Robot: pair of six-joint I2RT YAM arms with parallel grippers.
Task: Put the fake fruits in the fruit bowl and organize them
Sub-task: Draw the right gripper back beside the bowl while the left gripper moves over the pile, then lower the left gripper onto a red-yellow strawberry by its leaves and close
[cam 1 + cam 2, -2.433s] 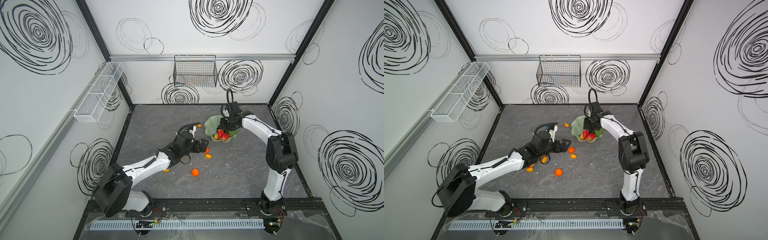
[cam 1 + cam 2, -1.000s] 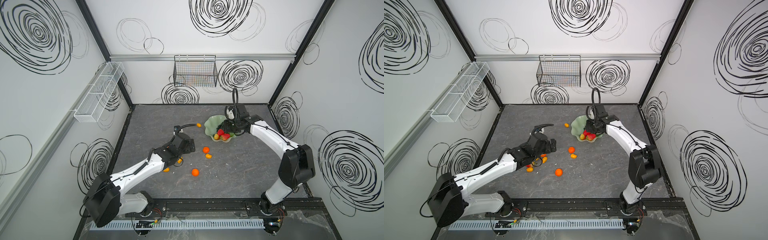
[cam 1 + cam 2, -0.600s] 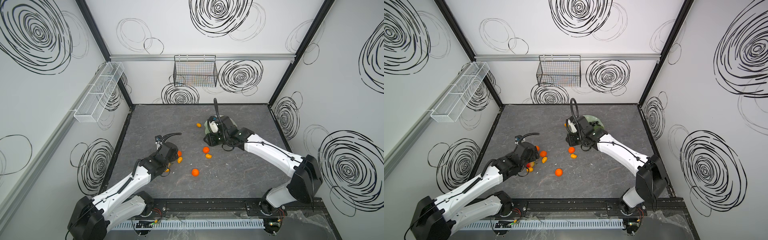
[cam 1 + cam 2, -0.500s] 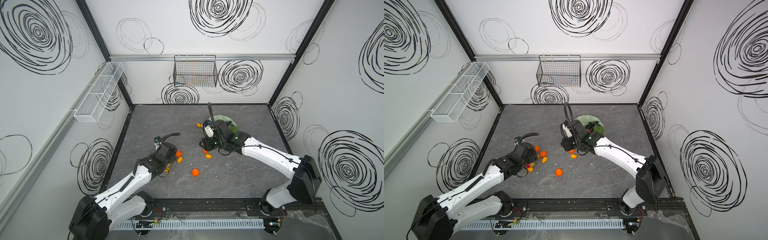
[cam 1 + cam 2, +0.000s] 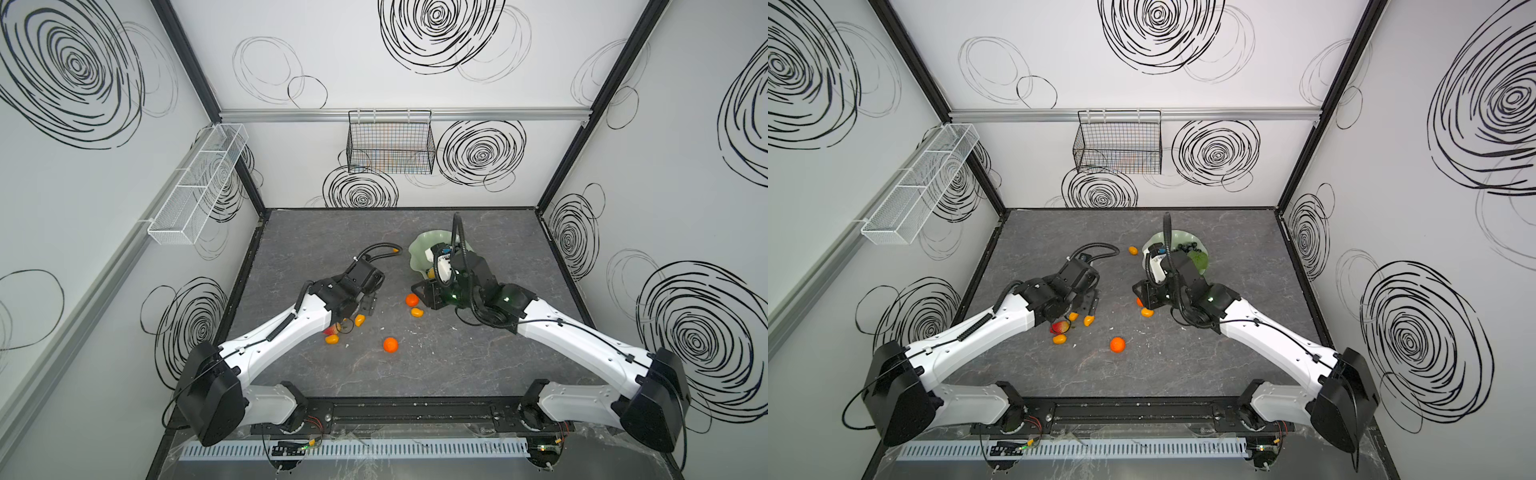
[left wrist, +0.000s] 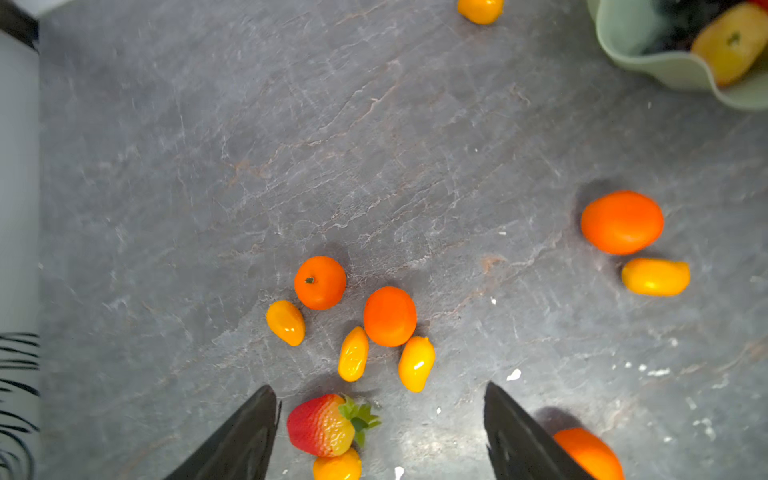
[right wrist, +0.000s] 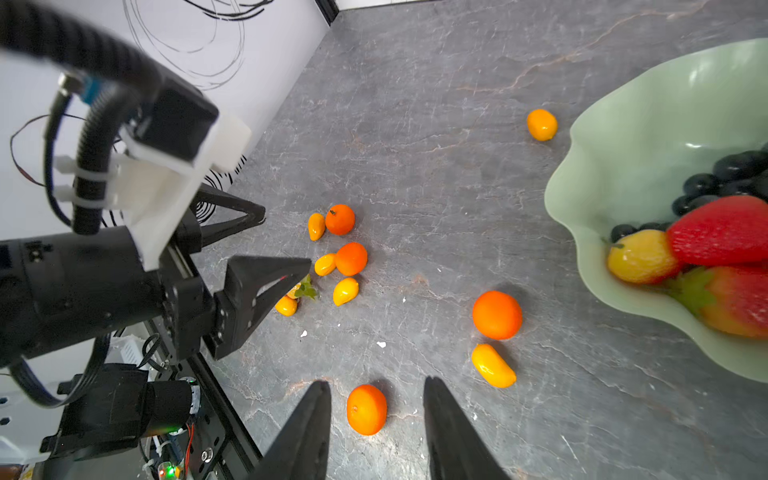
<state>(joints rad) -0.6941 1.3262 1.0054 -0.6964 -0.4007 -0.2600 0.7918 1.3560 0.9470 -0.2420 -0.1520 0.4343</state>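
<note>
near: round orange plastic tangerine (image 5: 390,345) on the table | mid: left gripper (image 6: 380,386) spread, empty, over red plastic strawberry (image 6: 322,424), long axis across the jaws, green cap toward right gripper (image 7: 376,380), parted, empty | far: pale mint scalloped fruit bowl (image 5: 417,253) holding dark grape bunch (image 7: 723,178)

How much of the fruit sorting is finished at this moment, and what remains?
Done: the grape bunch and strawberries lie in the fruit bowl. In hand: nothing; the left gripper and right gripper both show open, empty fingers. Left: four tangerines, six kumquats and one strawberry lie loose on the table, so most remains.
</note>
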